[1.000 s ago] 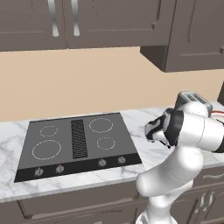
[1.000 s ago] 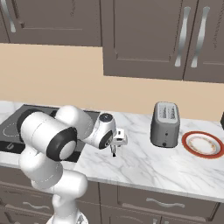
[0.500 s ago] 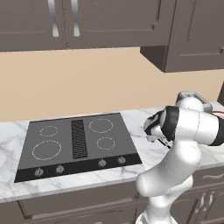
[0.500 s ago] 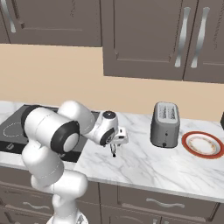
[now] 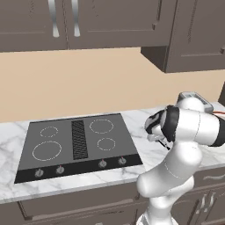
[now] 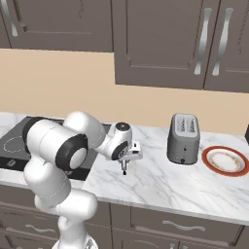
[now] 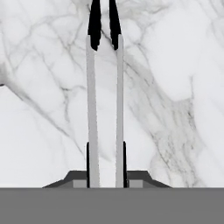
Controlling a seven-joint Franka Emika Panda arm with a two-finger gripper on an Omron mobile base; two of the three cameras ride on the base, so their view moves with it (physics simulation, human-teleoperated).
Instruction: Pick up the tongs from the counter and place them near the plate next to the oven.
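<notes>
The tongs (image 7: 91, 109) are two long silvery arms with dark tips, running up the hand view from between my fingers (image 7: 88, 162). My gripper (image 7: 106, 164) is shut on them, above the white marble counter (image 7: 175, 65). From the right base view my gripper (image 6: 125, 160) points down just right of the cooktop, and the tongs (image 6: 124, 168) hang below it, close over the counter (image 6: 160, 182). The red-rimmed plate (image 6: 225, 161) lies far right on the counter, well apart from the gripper. In the left base view the gripper (image 5: 159, 138) sits behind my forearm.
A dark glass cooktop (image 5: 79, 140) with a black vent grille (image 5: 79, 139) lies left of the gripper. A grey toaster (image 6: 183, 138) stands between the gripper and the plate. Dark cabinets hang above the counter.
The arm's elbow has swung over a little. The gripper has drifted slightly toward the cooktop, still holding the tongs.
</notes>
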